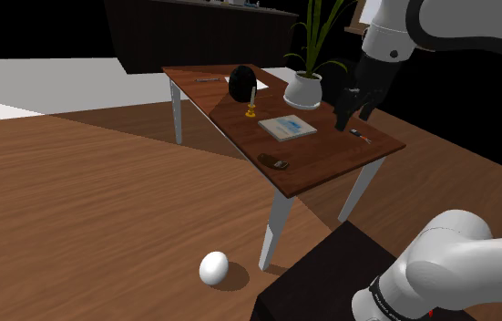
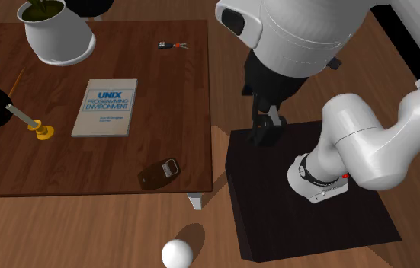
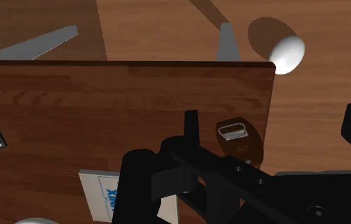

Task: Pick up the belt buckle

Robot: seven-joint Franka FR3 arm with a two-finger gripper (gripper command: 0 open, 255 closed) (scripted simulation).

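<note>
Here the white Franka arm [image 1: 458, 264] rises from its black box stand [image 2: 307, 221] at the shoulder view's lower right and arches to the upper right, its black two-finger gripper [image 1: 353, 114] hanging above the dark brown wooden table [image 1: 326, 160], fingers spread wide. A white rounded pot [image 1: 302, 89] at the table's far side holds a green leafy plant [image 2: 42, 7]. The small dark brown belt buckle [image 1: 274, 162] with a silver frame lies by the table's near edge at the frame's centre, well apart from the gripper.
</note>
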